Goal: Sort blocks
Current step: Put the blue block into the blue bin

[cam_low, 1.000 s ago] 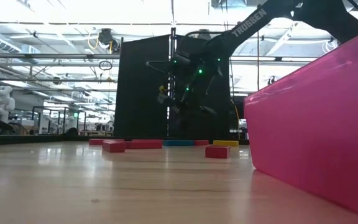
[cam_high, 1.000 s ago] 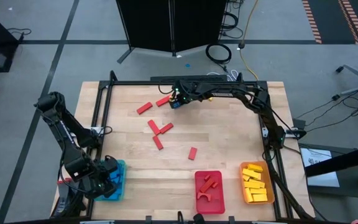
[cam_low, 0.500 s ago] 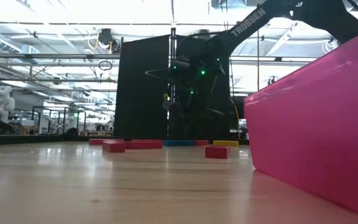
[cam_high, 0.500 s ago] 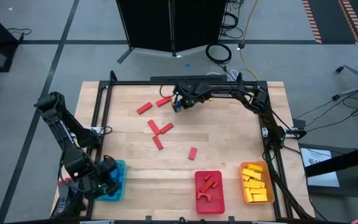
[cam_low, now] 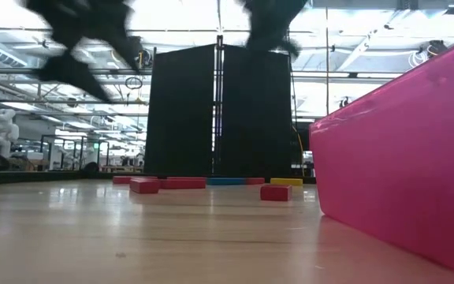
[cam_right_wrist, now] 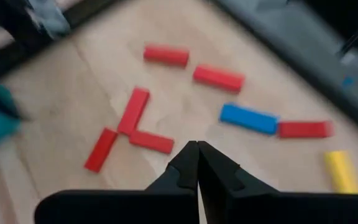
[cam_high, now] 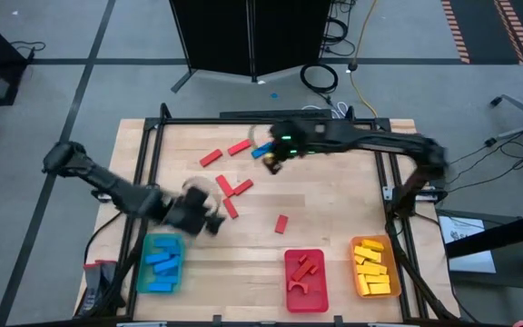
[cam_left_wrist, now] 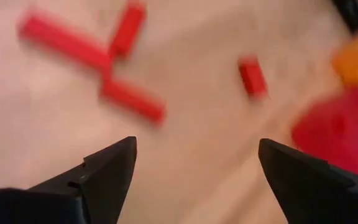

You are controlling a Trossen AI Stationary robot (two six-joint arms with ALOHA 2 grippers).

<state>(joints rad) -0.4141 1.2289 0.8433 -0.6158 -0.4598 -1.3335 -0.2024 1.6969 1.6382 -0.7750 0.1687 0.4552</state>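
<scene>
Red blocks lie flat on the wooden table: three at the far side (cam_high: 211, 157) (cam_high: 238, 147), a cluster of three (cam_high: 231, 191) in the middle, and one alone (cam_high: 281, 223). A blue block (cam_right_wrist: 248, 119) and a yellow block (cam_right_wrist: 342, 171) rest flat near the far edge. My left gripper (cam_left_wrist: 197, 162) hangs open above the table just left of the red cluster (cam_left_wrist: 98, 68), blurred in the high view (cam_high: 209, 216). My right gripper (cam_right_wrist: 197, 149) is shut with nothing in it, raised above the table beside the blue block (cam_high: 261, 153).
Three trays stand along the near edge: a blue tray (cam_high: 145, 272) with blue blocks, a red tray (cam_high: 291, 291) with red pieces, an orange tray (cam_high: 360, 282) with yellow blocks. The red tray's wall (cam_low: 400, 173) fills the low view's right. A dark frame (cam_high: 152, 136) borders the table.
My left gripper has swung from over the blue tray toward the table's middle, up to the red cluster, turning as it went and staying open. My right gripper has risen from the blue block at the far side and come somewhat nearer, still shut. The blue block stays on the table.
</scene>
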